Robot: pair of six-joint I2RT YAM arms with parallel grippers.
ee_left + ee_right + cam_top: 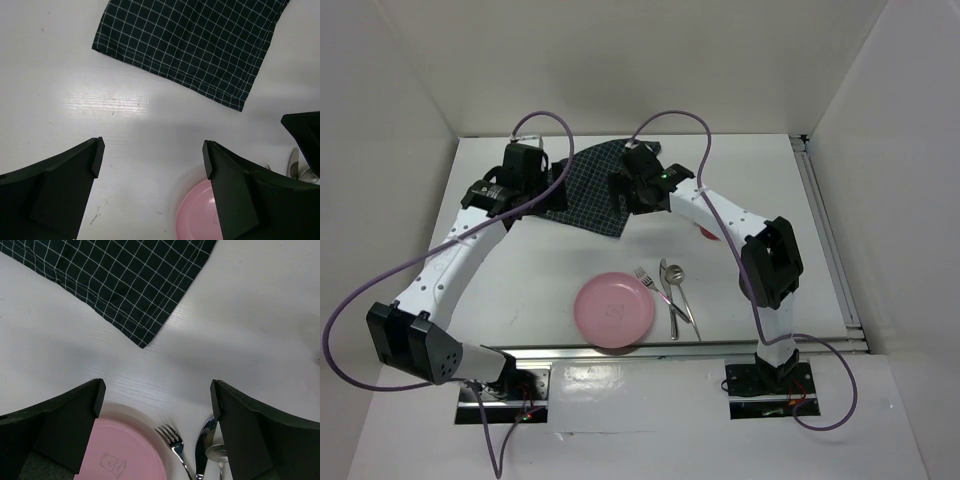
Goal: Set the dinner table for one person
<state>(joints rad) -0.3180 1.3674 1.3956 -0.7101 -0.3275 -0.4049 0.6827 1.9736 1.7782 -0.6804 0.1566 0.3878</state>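
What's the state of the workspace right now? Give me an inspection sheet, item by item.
Surface: white table, a few small specks.
Job's things: pink plate near the front edge; fork and spoon just right of it; dark checked cloth at the far side, lying askew.
Clutter: small red thing partly hidden under the right arm, unidentifiable.
Grippers: left gripper and right gripper both open, empty.
Cables: purple cable loops off each arm.
Surroundings: white walls; metal rail along the right edge.
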